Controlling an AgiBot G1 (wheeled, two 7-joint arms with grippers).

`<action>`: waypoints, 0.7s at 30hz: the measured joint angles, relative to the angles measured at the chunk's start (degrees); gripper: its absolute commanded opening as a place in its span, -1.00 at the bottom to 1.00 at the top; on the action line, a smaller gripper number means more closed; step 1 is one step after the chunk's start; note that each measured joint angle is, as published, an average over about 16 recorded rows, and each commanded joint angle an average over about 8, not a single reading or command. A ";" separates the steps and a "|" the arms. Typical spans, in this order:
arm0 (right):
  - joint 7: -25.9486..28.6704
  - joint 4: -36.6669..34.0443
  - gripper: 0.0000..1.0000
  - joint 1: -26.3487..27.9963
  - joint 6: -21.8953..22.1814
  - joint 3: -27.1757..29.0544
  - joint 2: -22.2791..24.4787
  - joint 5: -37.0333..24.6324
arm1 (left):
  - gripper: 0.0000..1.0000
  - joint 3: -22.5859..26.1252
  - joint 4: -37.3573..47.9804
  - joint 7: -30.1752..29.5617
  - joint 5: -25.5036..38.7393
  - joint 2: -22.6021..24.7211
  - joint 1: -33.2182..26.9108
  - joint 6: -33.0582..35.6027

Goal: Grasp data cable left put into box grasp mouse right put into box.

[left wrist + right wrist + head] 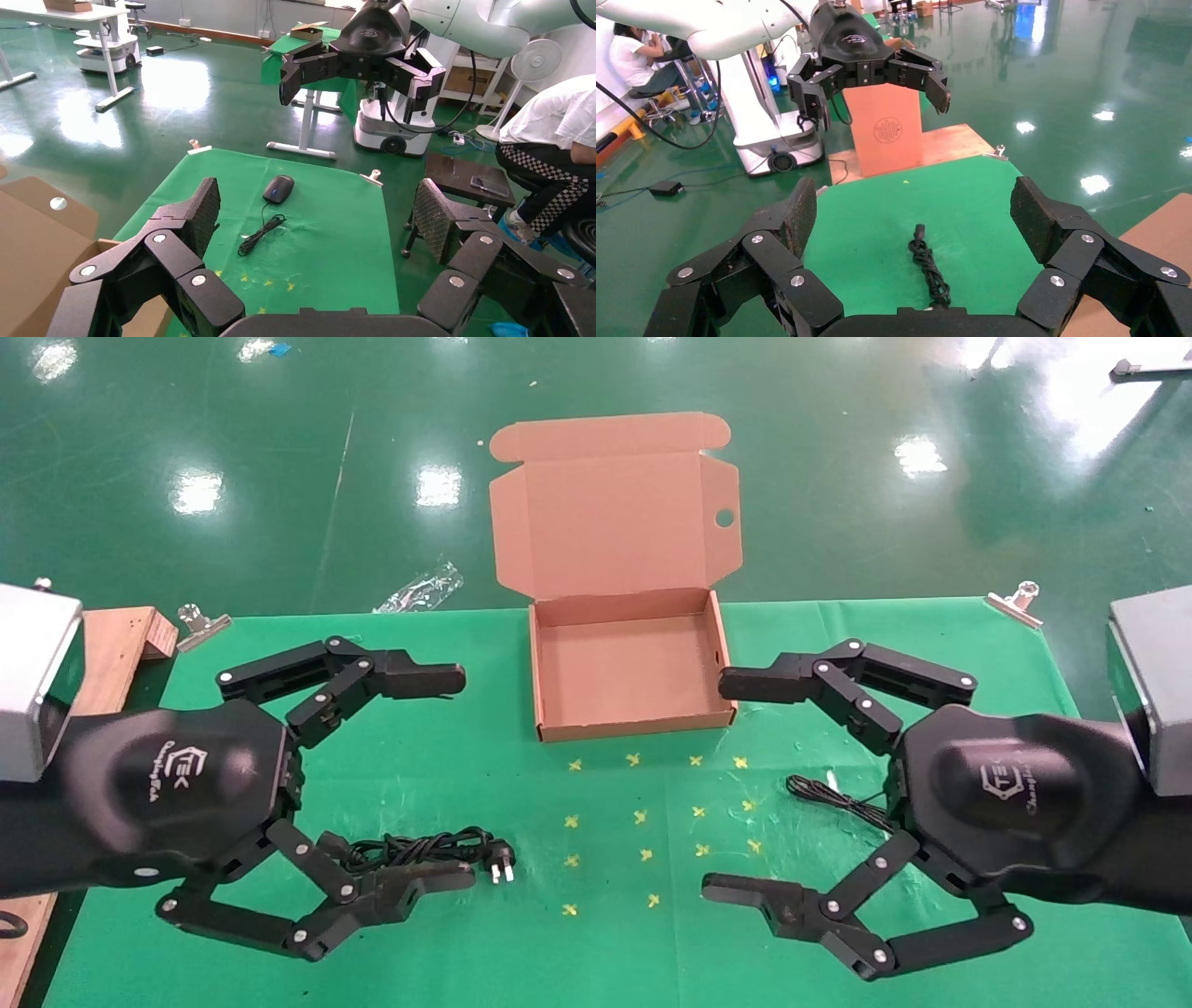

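Note:
The brown box (633, 721) stands open at the table's far middle, lid up, inside bare. The data cable (410, 848) lies coiled at the front left, its pronged plug (503, 870) pointing right; it also shows in the right wrist view (928, 263). My left gripper (464, 778) hovers open above it, with nothing in it. The mouse (279, 189) shows in the left wrist view with its thin cord (261, 234). In the head view the mouse is hidden behind my right arm; only its cord (829, 798) shows. My right gripper (715, 786) is open, with nothing in it, right of centre.
Yellow cross marks (643, 817) dot the green cloth in front of the box. Metal clips (200, 621) (1015, 601) hold the cloth's far corners. A wooden board (116, 645) lies at the left edge. Plastic wrap (421, 587) lies on the floor behind.

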 measured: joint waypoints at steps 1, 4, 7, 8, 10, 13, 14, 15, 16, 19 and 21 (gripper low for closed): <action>0.00 0.00 1.00 0.00 0.00 0.00 0.00 0.00 | 1.00 0.00 0.00 0.00 0.00 0.00 0.00 0.00; 0.00 0.00 1.00 0.00 0.00 0.00 0.00 0.00 | 1.00 0.00 0.00 0.00 0.00 0.00 0.00 0.00; 0.00 0.00 1.00 0.00 0.00 0.00 0.00 0.00 | 1.00 0.00 0.00 0.00 0.00 0.00 0.00 0.00; 0.00 0.00 1.00 0.00 0.00 0.00 0.00 0.00 | 1.00 0.00 0.00 0.00 0.00 0.00 0.00 0.00; 0.00 0.00 1.00 0.00 0.00 0.00 0.00 0.00 | 1.00 0.00 0.00 0.00 0.00 0.00 0.00 0.00; 0.00 0.00 1.00 0.00 0.00 0.00 0.00 0.00 | 1.00 0.00 0.00 0.00 0.00 0.00 0.00 0.00; 0.00 0.00 1.00 0.00 0.00 0.00 0.00 0.00 | 1.00 0.00 0.00 0.00 0.00 0.00 0.00 0.00; 0.00 0.00 1.00 0.00 0.00 0.00 0.00 0.00 | 1.00 0.00 0.00 0.00 0.00 0.00 0.00 0.00; 0.00 0.00 1.00 0.00 0.00 0.00 0.00 0.00 | 1.00 0.00 0.00 0.00 0.00 0.00 0.00 0.00; 0.00 0.01 1.00 -0.01 -0.01 0.00 0.01 0.01 | 1.00 0.00 0.00 0.00 -0.01 0.00 0.00 0.01; -0.01 0.01 1.00 -0.01 0.00 -0.01 0.03 -0.04 | 1.00 0.00 0.00 0.01 0.00 -0.01 0.00 0.01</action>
